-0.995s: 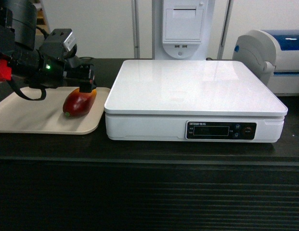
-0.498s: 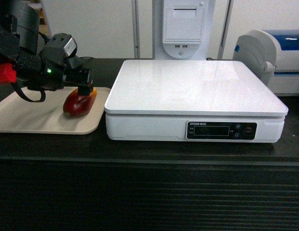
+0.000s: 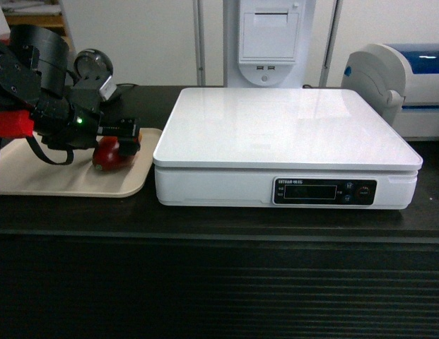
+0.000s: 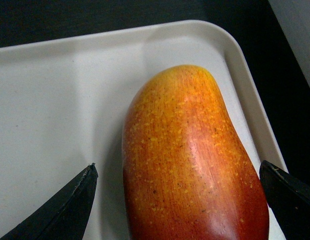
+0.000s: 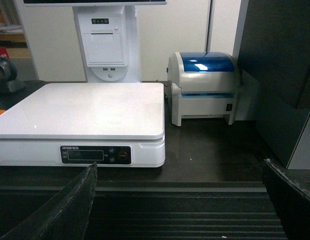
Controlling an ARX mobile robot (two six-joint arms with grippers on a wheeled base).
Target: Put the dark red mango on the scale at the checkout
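Scale (image 3: pixel 286 131) sits on the checkout (image 3: pixel 219 219) just right of my left gripper (image 3: pixel 124 138); its near left edge is close beside the tray (image 3: pixel 56 180), top bare and glossy. Display strip (image 3: pixel 324 191) faces front. Behind the scale: a white receipt unit (image 3: pixel 270 39) on a post. Right of it: a white-and-blue printer (image 5: pixel 205 85), apart from the scale. A round metal object (image 3: pixel 92 67) stands behind my left arm.

The scale's left wall rises above tray level right next to the tray's rim, just right of where my left jaws are.

Left gripper: down over the mango (image 4: pixel 189 160), which lies on the tray near its right rim. In the left wrist view the jaws are spread wide, one fingertip (image 4: pixel 70 200) on each side of the fruit, with tray showing between the left tip and the skin. Right tip is right beside the skin; can't tell if it touches. No grip that I can see. In the head view my gripper covers only part of the mango; much of its red body and a bit of its orange end show.

Right gripper (image 5: pixel 179 200): jaws wide apart, holding nothing, hanging in front of the checkout's ribbed front, scale ahead-left, printer ahead.
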